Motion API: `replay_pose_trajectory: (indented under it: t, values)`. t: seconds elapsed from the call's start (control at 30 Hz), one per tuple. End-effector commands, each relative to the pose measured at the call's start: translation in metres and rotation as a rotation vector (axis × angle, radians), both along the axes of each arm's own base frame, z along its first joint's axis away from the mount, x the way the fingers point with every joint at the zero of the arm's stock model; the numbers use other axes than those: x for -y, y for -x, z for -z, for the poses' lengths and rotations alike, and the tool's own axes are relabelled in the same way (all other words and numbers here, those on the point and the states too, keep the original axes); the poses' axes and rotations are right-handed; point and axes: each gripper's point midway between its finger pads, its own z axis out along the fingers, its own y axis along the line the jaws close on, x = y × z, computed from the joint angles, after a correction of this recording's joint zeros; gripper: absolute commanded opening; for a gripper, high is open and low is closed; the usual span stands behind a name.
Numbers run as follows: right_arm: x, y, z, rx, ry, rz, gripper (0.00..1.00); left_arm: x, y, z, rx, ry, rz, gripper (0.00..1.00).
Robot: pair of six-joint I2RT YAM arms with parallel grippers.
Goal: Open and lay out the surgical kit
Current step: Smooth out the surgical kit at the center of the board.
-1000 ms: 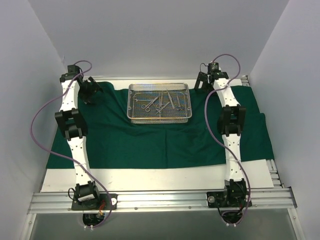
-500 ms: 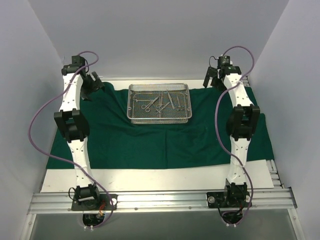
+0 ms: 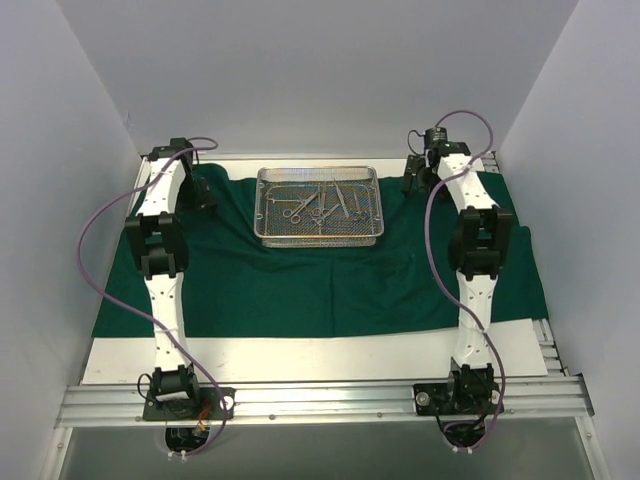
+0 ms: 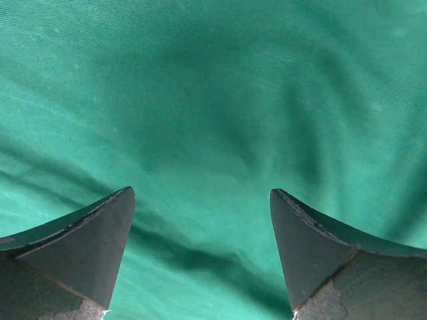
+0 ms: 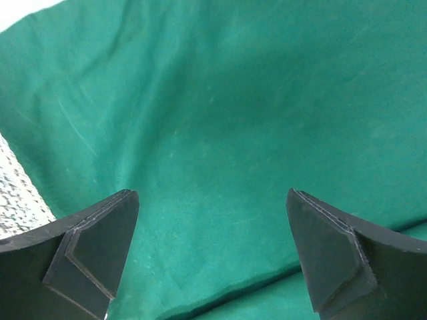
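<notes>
At twelve o'clock on the table (image 3: pixel 300 360), the wire-mesh tray (image 3: pixel 320 238) sits on the spread green cloth (image 3: pixel 300 290), scissors and forceps (image 3: pixel 300 210) lying inside. The wrap looks opened; laying out instruments seems next, calling for a reach into the tray. Left gripper (image 4: pixel 200 200) at ten o'clock and right gripper (image 5: pixel 212 197) at two hover over cloth, both stretched well forward, jaws apart, empty.

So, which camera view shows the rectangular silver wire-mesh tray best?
The top external view: the whole rectangular silver wire-mesh tray is seen from above, with the small steel instruments inside it. The right wrist view shows only a silvery mesh patch at its left edge, probably the tray. The left wrist view shows only dark green cloth.
</notes>
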Motion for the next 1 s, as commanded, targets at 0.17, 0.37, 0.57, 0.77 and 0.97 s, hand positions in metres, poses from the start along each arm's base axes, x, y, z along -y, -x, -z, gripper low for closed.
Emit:
replay_pose_trajectory:
  t: [0.17,0.37,0.57,0.77,0.97]
  values:
    - [-0.011,0.025,0.061,-0.154,0.044,-0.016,1.00,-0.008,0.007,0.024,-0.090,-0.056,0.037,0.91]
    - [-0.011,0.018,0.089,-0.196,0.031,0.031,1.00,-0.008,-0.001,0.042,-0.082,-0.001,0.024,0.91]
    - [0.005,0.008,0.106,-0.189,0.018,0.134,1.00,-0.016,-0.013,0.052,-0.039,0.079,-0.009,0.90]
    - [0.015,0.005,0.126,-0.218,-0.023,0.233,0.98,-0.034,-0.025,0.058,0.012,0.120,-0.041,0.87]
    - [-0.008,-0.020,0.086,-0.103,-0.103,0.192,0.98,-0.043,-0.038,0.008,0.125,0.115,-0.062,0.89]
